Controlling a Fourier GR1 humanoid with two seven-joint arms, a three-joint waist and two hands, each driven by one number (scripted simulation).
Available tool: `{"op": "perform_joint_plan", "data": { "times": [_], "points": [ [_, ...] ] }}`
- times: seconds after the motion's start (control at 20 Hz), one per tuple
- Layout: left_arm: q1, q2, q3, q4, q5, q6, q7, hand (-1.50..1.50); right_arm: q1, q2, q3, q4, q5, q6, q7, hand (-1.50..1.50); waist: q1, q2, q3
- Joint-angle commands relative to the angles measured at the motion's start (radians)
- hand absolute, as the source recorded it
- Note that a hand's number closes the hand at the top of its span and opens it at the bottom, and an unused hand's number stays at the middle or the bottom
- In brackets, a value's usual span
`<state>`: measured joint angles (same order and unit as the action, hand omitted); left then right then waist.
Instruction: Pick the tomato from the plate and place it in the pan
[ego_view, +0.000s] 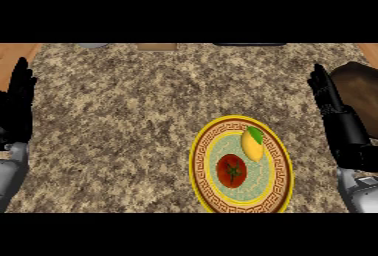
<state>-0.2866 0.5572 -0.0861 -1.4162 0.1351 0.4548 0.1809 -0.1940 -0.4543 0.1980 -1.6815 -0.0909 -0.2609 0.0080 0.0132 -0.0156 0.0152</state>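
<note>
Red and round, the tomato (231, 170) is seen lying on the patterned plate (278, 172), just beside a yellow lemon (252, 145). The plate is set on the speckled counter (118, 125), to the left of the right hand (332, 112), whose fingers are held straight and relaxed. The left hand (18, 107) is rested open, far left of the plate. A dark pan (362, 92) is glimpsed just behind the right hand.

I saw a red tomato (232, 170) with a dark green stem and a yellow lemon (252, 146) with a green leaf. The plate (201, 161) had a yellow rim, a brown key-pattern band and a pale speckled centre. The counter (125, 115) was mottled brown granite. Both hands were black.
</note>
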Motion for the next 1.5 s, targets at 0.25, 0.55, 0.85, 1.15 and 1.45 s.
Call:
{"op": "perform_joint_plan", "data": {
  "times": [0.25,0.55,0.85,1.15,1.45],
  "points": [
    [-0.062,-0.117,-0.084,-0.068,0.062,-0.105,-0.076,0.00,-0.102,0.020,0.314,0.014,-0.153,0.520,-0.163,1.50,0.085,0.045,-0.013],
    [0.061,-0.149,-0.049,-0.038,0.138,-0.169,-0.144,0.00,0.080,-0.084,0.112,0.138,0.068,0.368,-0.739,-1.50,-0.021,0.018,-0.012],
    [0.027,-0.147,-0.017,0.008,0.137,-0.210,-0.169,0.00,0.018,-0.305,-0.040,0.146,0.048,0.533,-0.805,-1.50,-0.021,0.016,-0.016],
    [0.082,-0.170,-0.046,-0.061,0.107,-0.169,-0.137,0.00,-0.013,-0.495,-0.074,-0.024,0.140,0.586,-0.628,-1.50,-0.026,0.009,-0.017],
    [0.071,-0.182,-0.020,-0.027,0.096,-0.219,-0.167,0.00,-0.068,-0.482,-0.134,-0.219,0.075,0.661,-0.363,-1.50,-0.017,0.013,-0.016]
  ]
}}
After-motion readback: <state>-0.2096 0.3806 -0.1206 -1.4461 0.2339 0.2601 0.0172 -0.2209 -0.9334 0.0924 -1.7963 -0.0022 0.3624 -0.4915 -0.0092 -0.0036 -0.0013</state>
